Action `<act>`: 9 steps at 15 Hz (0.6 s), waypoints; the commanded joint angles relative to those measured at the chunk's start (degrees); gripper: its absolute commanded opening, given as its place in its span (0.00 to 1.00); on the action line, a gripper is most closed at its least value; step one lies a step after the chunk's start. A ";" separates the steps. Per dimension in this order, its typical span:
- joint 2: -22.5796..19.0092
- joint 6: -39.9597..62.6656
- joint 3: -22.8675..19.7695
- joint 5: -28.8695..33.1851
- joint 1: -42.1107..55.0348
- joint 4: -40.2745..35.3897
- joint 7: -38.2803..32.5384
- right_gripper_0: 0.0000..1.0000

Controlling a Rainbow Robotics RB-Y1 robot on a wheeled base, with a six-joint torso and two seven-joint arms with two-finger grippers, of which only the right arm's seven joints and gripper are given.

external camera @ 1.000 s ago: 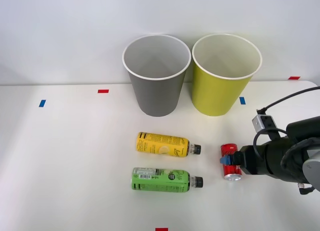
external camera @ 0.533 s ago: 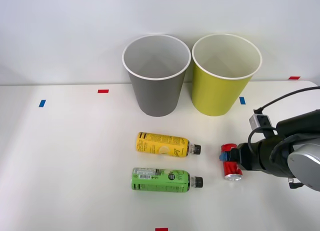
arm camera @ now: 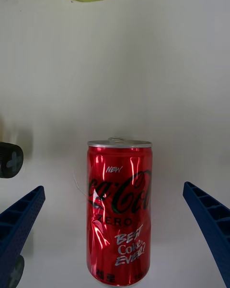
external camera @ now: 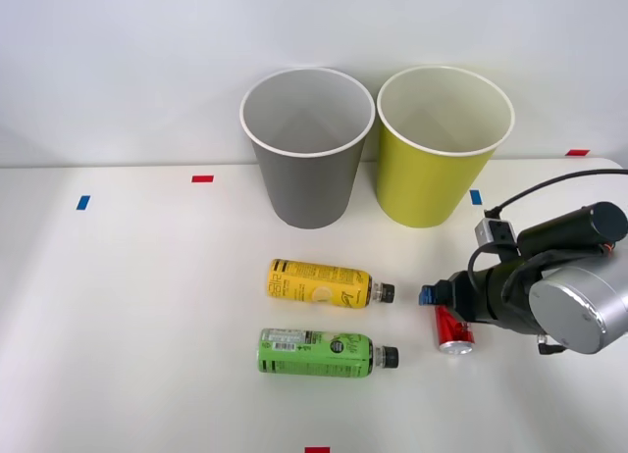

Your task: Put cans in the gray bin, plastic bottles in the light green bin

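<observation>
Two bottles lie on their sides on the white counter [external camera: 147, 306], the yellow bottle [external camera: 319, 282] just behind the green bottle [external camera: 316, 353], black caps toward the red can [external camera: 453, 331]. The can lies on the counter below the blue fingers [arm camera: 19, 221] of the right end effector [arm camera: 115, 235], which stand wide apart, clear of it on both sides. Behind, the gray bin [external camera: 308, 149] and the light green bin [external camera: 442, 147] stand upright side by side.
</observation>
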 commanded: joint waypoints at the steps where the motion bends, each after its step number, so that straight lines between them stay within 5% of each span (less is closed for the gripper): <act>1: 0.37 -0.09 1.62 1.23 -1.21 2.06 0.01 1.00; 9: 3.98 -0.09 2.58 5.89 -3.67 8.03 0.10 1.00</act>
